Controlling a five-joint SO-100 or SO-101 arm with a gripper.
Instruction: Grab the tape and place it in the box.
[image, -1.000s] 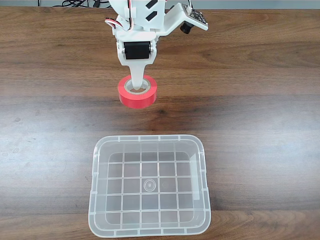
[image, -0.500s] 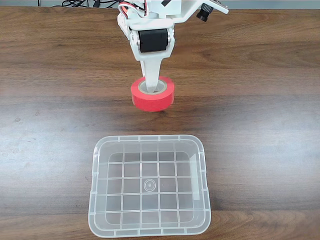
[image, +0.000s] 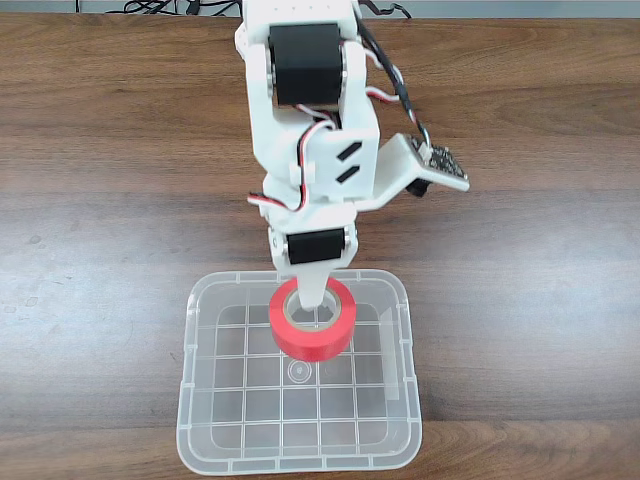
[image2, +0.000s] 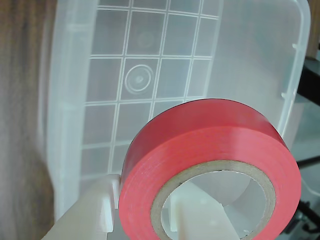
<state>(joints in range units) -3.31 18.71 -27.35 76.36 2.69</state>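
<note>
The red-orange tape (image: 312, 338) hangs over the far half of the clear box (image: 187, 380), well above its grid bottom. My gripper (image: 312, 305) is shut on the tape: one white finger (image: 314, 290) reaches down through the beige core and the other is hidden behind the roll. In the wrist view the tape (image2: 200, 145) fills the lower right, held by the gripper (image2: 150, 217). One finger (image2: 197, 220) shows through the core. The box (image2: 107, 75) with its central circle lies below.
The box rests near the front edge of a brown wooden table (image: 520, 260). The white arm (image: 305, 120) stretches from the far edge over the table's middle, its wrist camera (image: 435, 165) sticking out to the right. Dark cables (image: 150, 6) lie at the back.
The arm has carried the tape from behind the box toward the front. It now hangs over the box instead of over the wood.
</note>
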